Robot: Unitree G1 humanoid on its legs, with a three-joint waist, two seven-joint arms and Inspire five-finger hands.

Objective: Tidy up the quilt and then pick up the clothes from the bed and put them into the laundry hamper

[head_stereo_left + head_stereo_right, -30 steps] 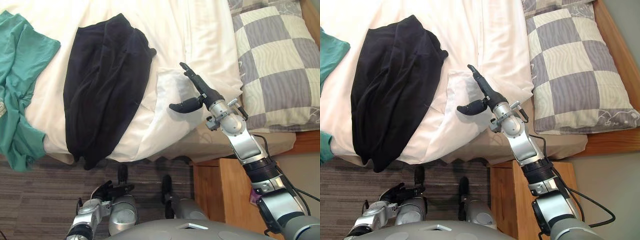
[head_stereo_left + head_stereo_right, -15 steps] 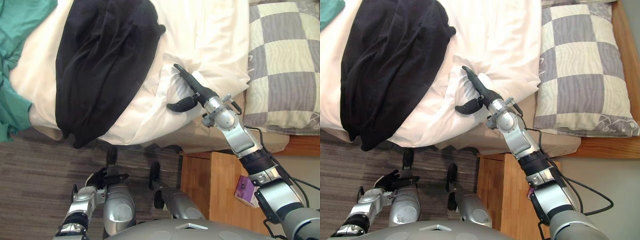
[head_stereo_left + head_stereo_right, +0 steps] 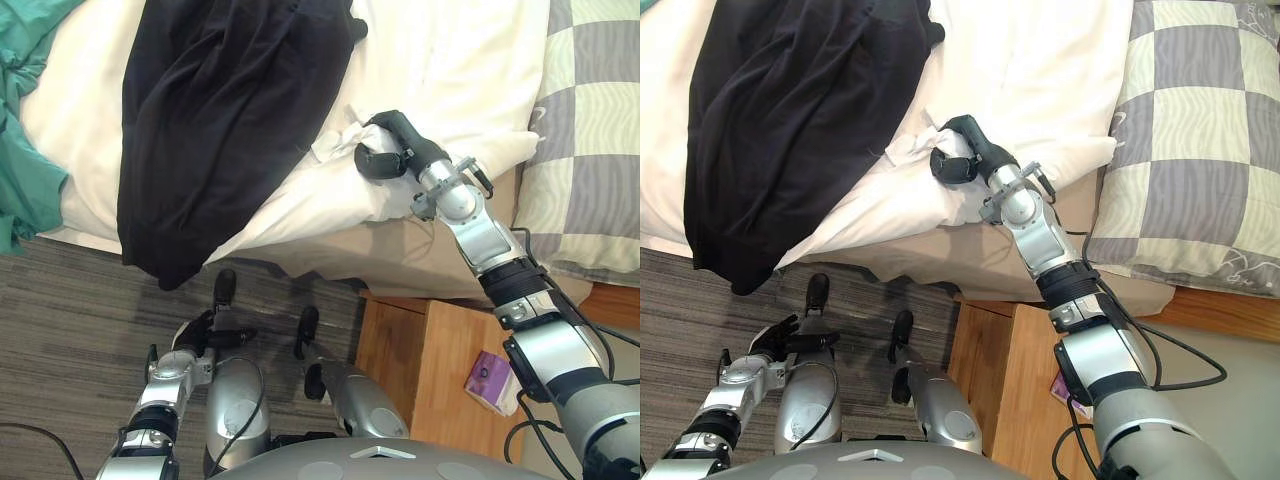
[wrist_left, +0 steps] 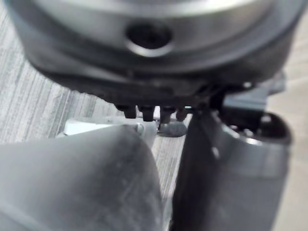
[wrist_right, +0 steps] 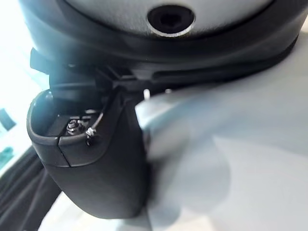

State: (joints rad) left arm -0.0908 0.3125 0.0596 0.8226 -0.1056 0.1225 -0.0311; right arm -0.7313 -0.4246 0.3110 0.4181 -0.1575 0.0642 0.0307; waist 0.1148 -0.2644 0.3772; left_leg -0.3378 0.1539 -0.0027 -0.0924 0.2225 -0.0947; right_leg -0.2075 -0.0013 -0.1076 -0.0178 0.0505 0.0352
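1. The cream quilt (image 3: pixel 440 60) lies over the bed (image 3: pixel 400 260), and its near corner is bunched into a crumpled fold at the mattress edge. That corner is the part that needs straightening first.
2. The right hand (image 3: pixel 392 150) is clenched on that fold, with fingers curled over the top and thumb tucked beneath, so the cloth is pinched between them. A tight grip here lets the arm drag the corner flat instead of sliding over it.
3. A black garment (image 3: pixel 220 110) lies on the quilt just beside the gripped fold, its lower end hanging over the bed edge. Any pull on the quilt will likely shift it too.
4. A green garment (image 3: pixel 30 180) lies at the bed's far left edge, well apart from the hand. Neither garment is lifted yet.
5. A checked pillow (image 3: pixel 590 150) rests at the head of the bed, next to the quilt's corner.
6. The left hand (image 3: pixel 200 335) hangs low over the striped floor (image 3: pixel 70 300), fingers loose and holding nothing.
7. A wooden nightstand (image 3: pixel 420 350) stands beneath the right arm.
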